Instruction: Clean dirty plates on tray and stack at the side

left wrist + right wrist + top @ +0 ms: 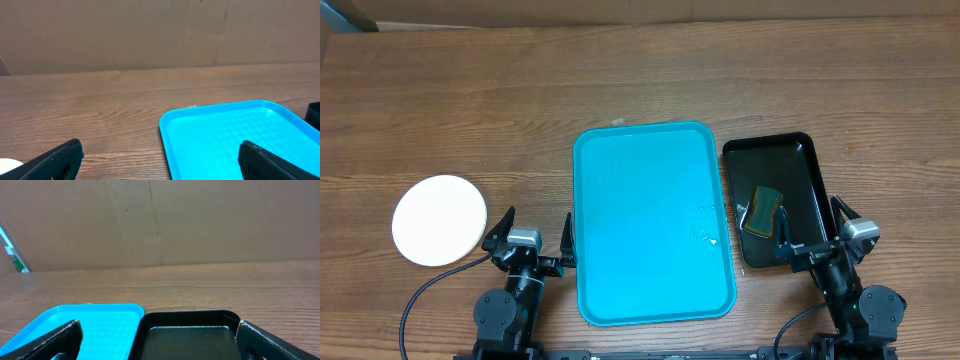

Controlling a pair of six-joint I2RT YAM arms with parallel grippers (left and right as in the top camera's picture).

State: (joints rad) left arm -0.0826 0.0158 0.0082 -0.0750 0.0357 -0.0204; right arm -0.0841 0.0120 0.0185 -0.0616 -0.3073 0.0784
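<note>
The turquoise tray (650,220) lies in the middle of the table with no plate on it; a few small pale specks (705,235) sit near its right rim. A round white plate (439,220) rests on the wood to the left of the tray, and a sliver of this plate (7,162) shows in the left wrist view. My left gripper (539,214) stands open at the tray's near left edge, holding nothing. My right gripper (812,212) is open over the near end of the black tray, also with nothing in it.
A glossy black tray (810,160) sits right of the turquoise one and holds a green-and-yellow sponge (763,210). A cardboard wall (150,30) closes off the far side. A black cable (420,295) curls by the left arm's base.
</note>
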